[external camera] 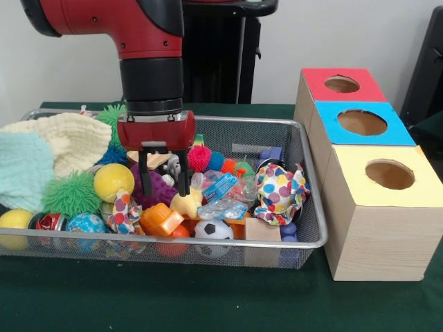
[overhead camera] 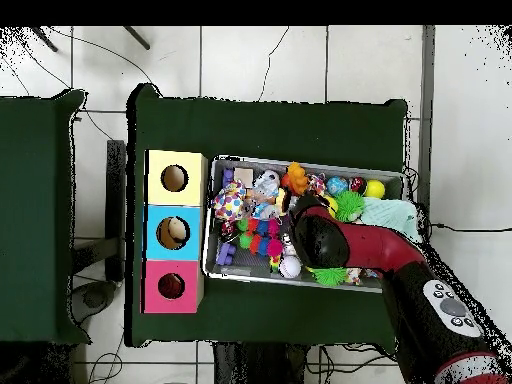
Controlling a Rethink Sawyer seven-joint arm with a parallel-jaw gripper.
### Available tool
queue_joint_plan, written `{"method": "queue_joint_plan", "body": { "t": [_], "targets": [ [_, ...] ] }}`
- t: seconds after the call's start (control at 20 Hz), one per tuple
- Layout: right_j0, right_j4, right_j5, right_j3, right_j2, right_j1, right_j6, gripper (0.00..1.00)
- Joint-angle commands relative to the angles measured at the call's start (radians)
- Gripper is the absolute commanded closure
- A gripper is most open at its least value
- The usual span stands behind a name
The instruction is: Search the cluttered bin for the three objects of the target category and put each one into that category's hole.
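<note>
Gripper [external camera: 164,181] lowered into wire-mesh bin [external camera: 315,207], near its middle, below red and black arm [external camera: 145,48]. Two black fingers [external camera: 144,178] set apart, open, with nothing between them. Left-hand finger in the front view over purple nubbed toy [external camera: 156,190]; other finger just above small pale yellow plush toy [external camera: 187,204], contact not discernible.

Bin contents, front view:
- cream knitted cloth [external camera: 73,138] and pale teal cloth [external camera: 24,169] piled at the left end;
- green spiky ball [external camera: 71,195] and smooth yellow ball [external camera: 113,181] beside the cloths;
- second yellow ball [external camera: 14,221] at the near left corner;
- orange plastic toy [external camera: 160,220] and small soccer ball [external camera: 213,230] at the near wall;
- polka-dot fabric piece [external camera: 280,194] at the right end;
- pink spiky ball [external camera: 199,158] just behind the gripper.

Other plush toys not identifiable among the clutter.

Three pale wooden boxes in a row to the right of the bin in the front view, touching one another: yellow-topped box [external camera: 374,207] nearest the camera, blue-topped box [external camera: 346,128] in the middle, red-topped box [external camera: 322,86] farthest. Round hole [external camera: 342,84] in the red top open and dark. Boxes and bin on a dark green table [external camera: 173,297].

Overhead view: arm [overhead camera: 370,250] over the bin [overhead camera: 310,282], gripper hidden beneath it. Red-topped box [overhead camera: 155,290] at the end of the row closest to the robot base, its hole [overhead camera: 171,286] well apart from the arm.
</note>
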Motion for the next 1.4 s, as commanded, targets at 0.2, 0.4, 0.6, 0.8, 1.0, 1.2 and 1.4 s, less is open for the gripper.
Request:
{"method": "queue_joint_plan", "body": {
  "t": [0.2,0.4,0.6,0.8,1.0,1.2,1.4],
  "targets": [
    [-0.055,-0.052,0.098,0.024,0.129,0.082,-0.056,0.00],
    [-0.059,-0.053,0.114,0.017,0.142,0.092,-0.064,0.00],
    [-0.095,-0.059,0.129,0.017,0.183,0.119,-0.092,0.00],
    [-0.121,-0.056,0.141,0.028,0.217,0.132,-0.098,0.00],
    [-0.117,-0.064,0.139,0.019,0.228,0.153,-0.094,0.00],
    [-0.128,-0.068,0.154,0.005,0.248,0.175,-0.113,0.00],
    [-0.159,-0.072,0.157,-0.009,0.280,0.216,-0.130,0.00]
  ]
}}
